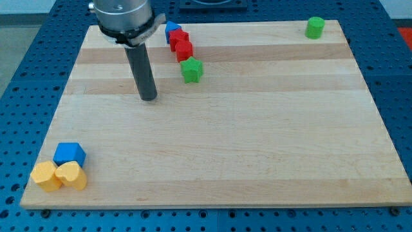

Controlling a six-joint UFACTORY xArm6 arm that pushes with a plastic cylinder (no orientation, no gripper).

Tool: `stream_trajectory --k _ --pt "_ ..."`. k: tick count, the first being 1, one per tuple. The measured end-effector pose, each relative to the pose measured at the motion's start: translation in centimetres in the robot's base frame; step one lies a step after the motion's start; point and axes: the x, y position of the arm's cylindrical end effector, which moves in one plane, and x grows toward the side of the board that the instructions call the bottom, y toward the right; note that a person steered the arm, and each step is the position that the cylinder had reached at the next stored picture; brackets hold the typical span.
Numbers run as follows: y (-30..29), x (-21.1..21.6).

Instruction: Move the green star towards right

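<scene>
The green star [191, 69] lies on the wooden board [257, 142] in the upper middle-left, just below two red blocks. My tip [149, 98] rests on the board to the left of the star and slightly lower, about a block's width and a half away from it. The tip touches no block.
Two red blocks [181, 44] sit in a short line above the star, with a blue block [171, 29] at their top left. A green cylinder [315, 28] stands at the top right. A blue cube [69, 154], a yellow hexagon [46, 176] and a yellow heart [71, 174] cluster at the bottom left.
</scene>
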Motion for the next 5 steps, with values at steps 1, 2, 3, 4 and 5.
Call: stream_trajectory --k 1,2,3,4,5 --pt "0.7 -2.0" --pt "3.3 -4.0" --pt "7.4 -4.8" --pt "13.0 -4.8" --pt "17.3 -5.8"
